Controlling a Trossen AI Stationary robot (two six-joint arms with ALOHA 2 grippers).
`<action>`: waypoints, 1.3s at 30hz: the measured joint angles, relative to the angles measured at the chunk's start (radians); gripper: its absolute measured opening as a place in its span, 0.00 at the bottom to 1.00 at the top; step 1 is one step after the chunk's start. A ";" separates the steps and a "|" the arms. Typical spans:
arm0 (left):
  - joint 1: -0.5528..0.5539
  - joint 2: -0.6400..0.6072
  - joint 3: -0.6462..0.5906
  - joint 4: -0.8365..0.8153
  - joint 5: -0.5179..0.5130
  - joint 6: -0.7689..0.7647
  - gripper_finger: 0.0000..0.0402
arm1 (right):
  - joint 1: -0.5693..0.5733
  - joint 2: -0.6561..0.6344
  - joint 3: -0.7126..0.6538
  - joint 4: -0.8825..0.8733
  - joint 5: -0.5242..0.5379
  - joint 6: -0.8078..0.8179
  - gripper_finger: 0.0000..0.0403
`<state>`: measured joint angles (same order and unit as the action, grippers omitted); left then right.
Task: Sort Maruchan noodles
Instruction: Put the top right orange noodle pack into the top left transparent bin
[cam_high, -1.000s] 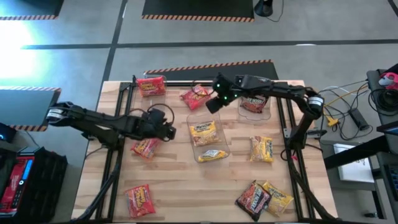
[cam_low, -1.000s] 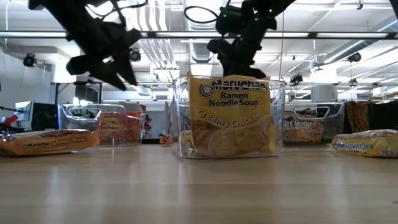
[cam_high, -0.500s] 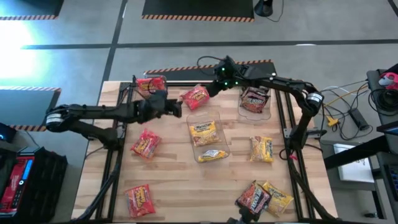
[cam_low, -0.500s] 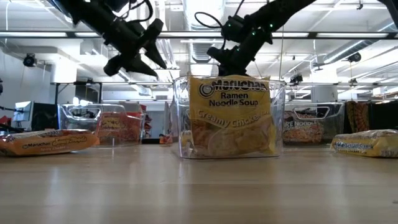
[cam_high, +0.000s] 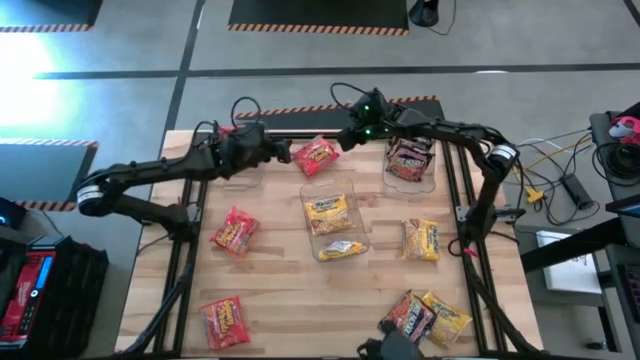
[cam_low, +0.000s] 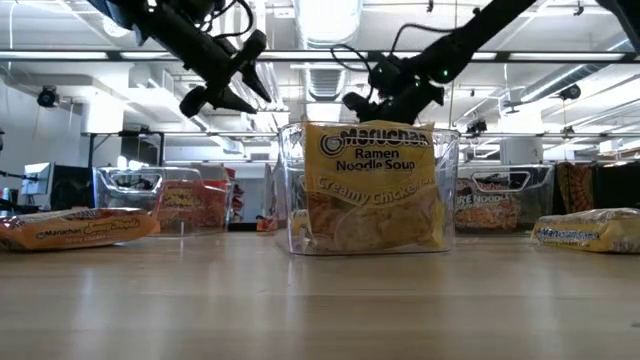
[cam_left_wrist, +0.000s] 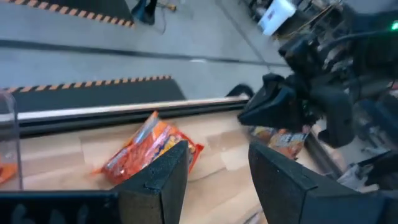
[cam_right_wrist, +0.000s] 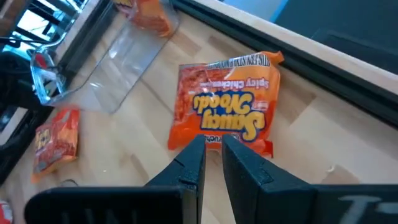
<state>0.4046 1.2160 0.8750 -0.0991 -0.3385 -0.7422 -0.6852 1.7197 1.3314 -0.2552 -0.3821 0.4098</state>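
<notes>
A red noodle packet (cam_high: 315, 155) lies flat near the table's far edge; it also shows in the right wrist view (cam_right_wrist: 227, 102) and the left wrist view (cam_left_wrist: 146, 149). My left gripper (cam_high: 282, 153) hovers open just left of it, above the table (cam_low: 215, 98). My right gripper (cam_high: 345, 142) hangs to the packet's right, raised (cam_low: 362, 100), its fingers (cam_right_wrist: 196, 155) shut to a thin slit and aimed at the packet's near edge. More red, yellow and dark packets lie loose on the table or in the bins.
Three clear bins: far left (cam_high: 240, 135) with a red packet, centre (cam_high: 333, 215) with yellow packets, far right (cam_high: 410, 160) with a dark one. Loose packets: red (cam_high: 235, 232), red (cam_high: 225, 322), yellow (cam_high: 422, 240), dark (cam_high: 405, 318), yellow (cam_high: 447, 318).
My left gripper has travelled from beside the red packet on the table's left toward the far edge and risen, ending next to the red packet near the far edge. My right gripper has drawn back toward the far edge and to the right of that packet. No packet has moved.
</notes>
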 joint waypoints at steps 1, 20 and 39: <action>0.004 0.012 0.012 -0.025 0.011 0.000 0.38 | -0.008 0.008 -0.001 0.004 -0.011 0.000 0.11; 0.033 0.397 0.244 -0.149 0.174 -0.188 0.38 | -0.077 0.104 0.001 0.014 -0.242 -0.139 0.14; 0.059 0.541 0.291 -0.271 0.220 -0.312 0.38 | -0.083 0.104 0.001 0.038 -0.193 -0.105 0.32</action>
<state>0.4636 1.7574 1.1660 -0.3698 -0.1182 -1.0539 -0.7685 1.8236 1.3323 -0.2169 -0.5751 0.3053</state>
